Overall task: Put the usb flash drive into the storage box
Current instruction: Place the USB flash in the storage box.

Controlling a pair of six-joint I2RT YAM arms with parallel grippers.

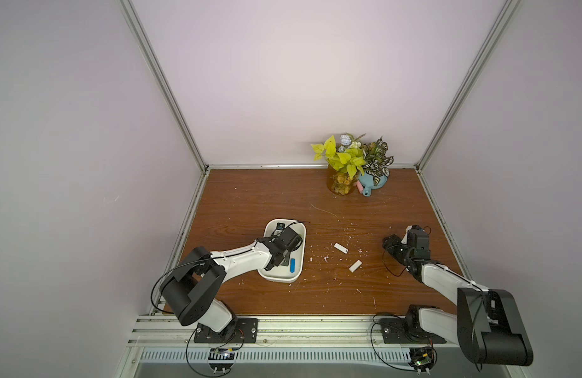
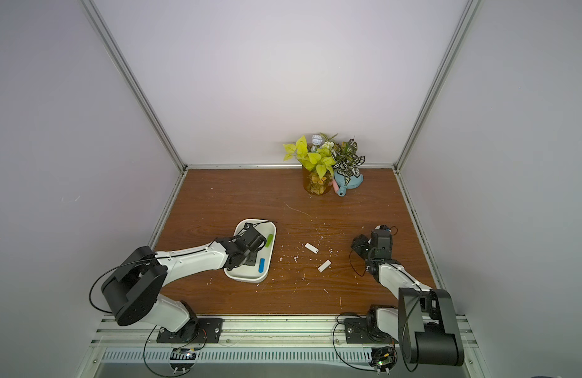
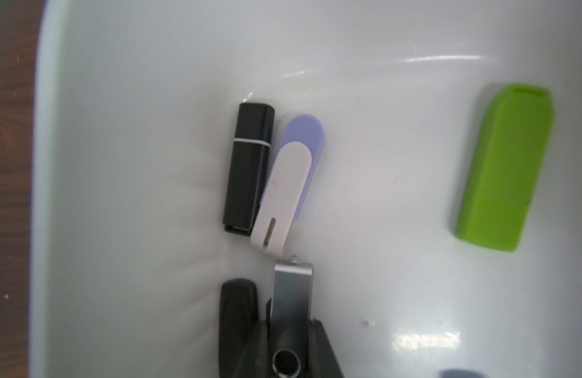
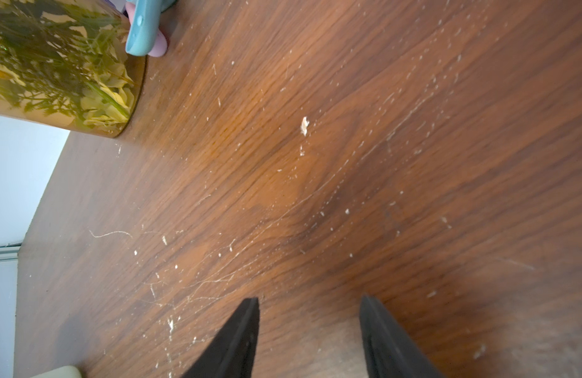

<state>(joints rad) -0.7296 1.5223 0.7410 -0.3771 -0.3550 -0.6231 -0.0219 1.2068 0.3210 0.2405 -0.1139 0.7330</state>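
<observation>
1. Wooden tabletop (image 1: 283, 196) between pale walls; the storage box (image 1: 280, 278) lies left of centre in both top views.
2. Left gripper (image 3: 279, 301) reaches into the box. Its jaws stand narrow, with a silver swivel flash drive (image 3: 292, 288) between them at lower centre. I cannot tell whether they grip it.
3. Black drive (image 3: 250, 170), lilac-white drive (image 3: 288, 183) and green drive (image 3: 502, 170) lie on the box floor.
4. Right gripper (image 4: 309, 299) hangs over bare wood, jaws apart and empty. White drive (image 1: 341, 247) and second white drive (image 1: 355, 265) lie centre-right.
</observation>
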